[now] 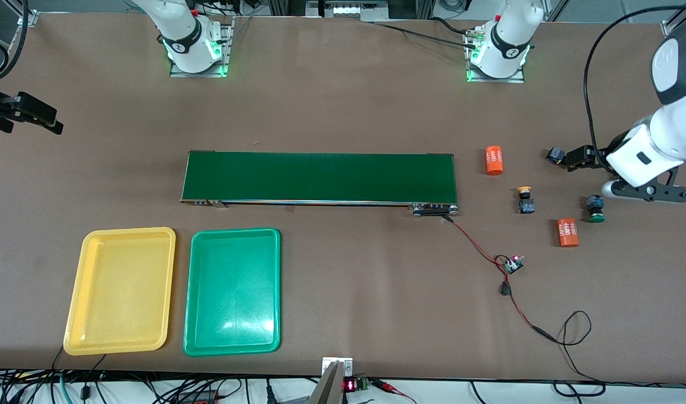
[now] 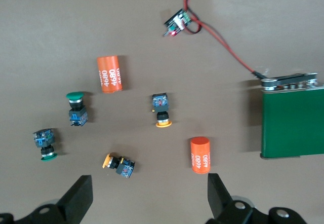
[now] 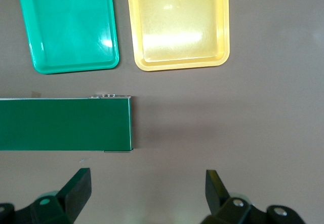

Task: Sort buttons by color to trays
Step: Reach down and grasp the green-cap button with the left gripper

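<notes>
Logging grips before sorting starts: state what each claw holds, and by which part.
Nothing is held. The left claw hangs open over the buttons; the right claw hangs open over bare table beside the belt.

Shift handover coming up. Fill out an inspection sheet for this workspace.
Surface: brown table, long green belt at its middle.
Job's things: yellow tray and green tray, side by side, nearer the camera than the belt, toward the right arm's end, nothing in them. Four buttons loose toward the left arm's end: two yellow, two green.
Clutter: two orange cylinders among the buttons.
Grippers: left gripper open, over the buttons; right gripper open, over bare table by the belt's end.
Cables: red-black lead from the belt to a small board.
Surroundings: wiring along the table's camera edge.
</notes>
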Motion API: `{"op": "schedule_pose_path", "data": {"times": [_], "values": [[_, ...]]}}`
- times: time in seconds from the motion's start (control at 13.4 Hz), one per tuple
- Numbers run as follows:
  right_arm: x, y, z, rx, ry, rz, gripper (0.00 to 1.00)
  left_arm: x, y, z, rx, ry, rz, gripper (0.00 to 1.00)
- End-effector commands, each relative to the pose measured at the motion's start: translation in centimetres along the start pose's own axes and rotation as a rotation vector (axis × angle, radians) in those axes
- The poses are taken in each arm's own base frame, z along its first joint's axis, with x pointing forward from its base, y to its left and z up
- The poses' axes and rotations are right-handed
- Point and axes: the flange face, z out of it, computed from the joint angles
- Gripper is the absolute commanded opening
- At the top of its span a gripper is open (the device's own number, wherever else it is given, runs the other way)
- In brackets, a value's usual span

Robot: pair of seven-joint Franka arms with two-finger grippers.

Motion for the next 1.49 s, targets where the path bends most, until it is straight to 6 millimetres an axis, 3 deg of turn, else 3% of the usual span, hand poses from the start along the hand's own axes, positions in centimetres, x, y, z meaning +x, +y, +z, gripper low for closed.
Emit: {"op": "schedule_pose_path", "data": {"times": [0.0,0.07,0.3,0.45,0.6,0.74,0.97,1.12,1.27,1.34,1.41], "values": [[-0.3,-0.1,-0.2,-0.016,0.006,-0.01,1.0,1.8,-3.5,2.7,0.007,-0.05,-0.04,1.0],[-0.3,0.1,-0.2,-0.024,0.008,-0.006,1.0,2.5,-4.5,3.9,0.011,-0.029,-0.05,1.0],[-0.3,0.3,-0.1,-0.033,0.006,-0.004,1.0,3.4,-11.6,9.2,-0.001,-0.003,-0.036,1.0],[-0.2,0.1,-0.3,-0.033,0.015,-0.008,1.0,2.6,-14.6,12.6,-0.008,0.014,-0.052,1.0],[-0.2,-0.2,-0.2,-0.042,0.015,-0.013,1.0,1.6,-15.4,16.4,-0.008,0.031,-0.029,1.0],[-0.3,-0.1,-0.3,-0.044,0.016,-0.013,1.0,0.4,-17.5,20.4,0.043,0.094,0.006,1.0],[-0.3,0.1,-0.3,-0.044,0.015,-0.009,1.0,-1.8,-17.7,28.1,0.07,0.211,0.006,1.0],[-0.4,0.1,-0.3,-0.045,0.01,-0.01,1.0,-2.4,-18.5,31.7,0.089,0.258,0.069,1.0],[-0.2,0.2,-0.2,-0.048,0.015,-0.01,1.0,-3.0,-20.2,33.3,0.098,0.274,0.088,1.0],[-0.1,0.2,-0.1,-0.049,0.015,-0.009,1.0,-3.1,-20.1,33.4,0.097,0.271,0.088,0.94],[-0.1,0.4,-0.1,-0.048,0.016,-0.006,1.0,-3.1,-20.0,33.1,0.095,0.27,0.084,0.82]]}}
